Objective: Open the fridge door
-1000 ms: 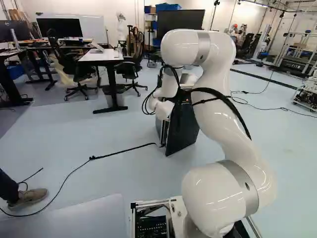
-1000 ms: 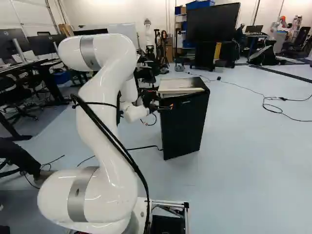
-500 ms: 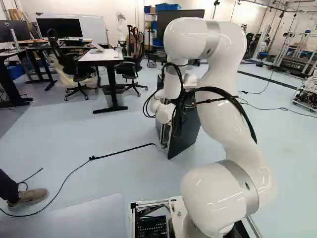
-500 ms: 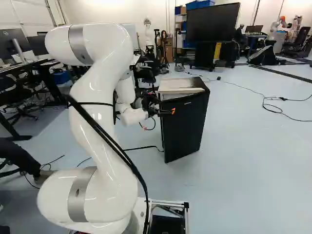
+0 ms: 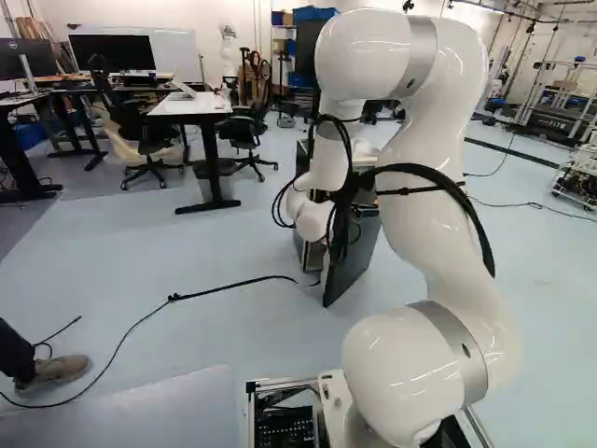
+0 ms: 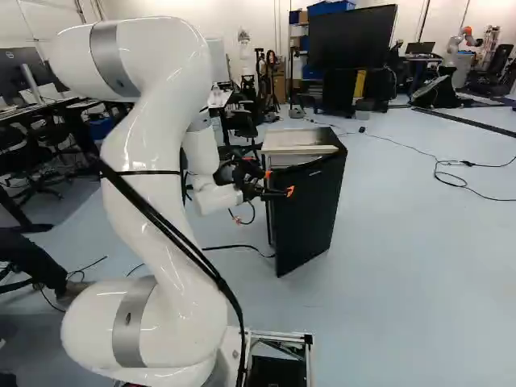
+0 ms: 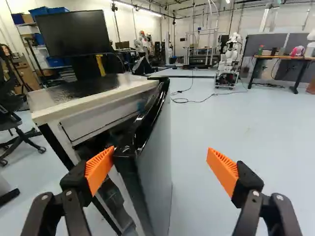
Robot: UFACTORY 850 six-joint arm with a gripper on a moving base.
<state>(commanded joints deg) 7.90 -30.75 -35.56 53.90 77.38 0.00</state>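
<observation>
Where the glossy black fridge door (image 7: 156,172) stands ajar, just right of the middle in the right base view, a shadowed cavity shows inside the boxy, pale-topped fridge (image 7: 101,118). Astride the door's edge, the gripper (image 6: 279,183) is spread wide, its ribbed orange pads (image 7: 100,169) well apart. Black cable (image 5: 233,286) crosses the smooth floor (image 5: 187,252) nearby.
</observation>
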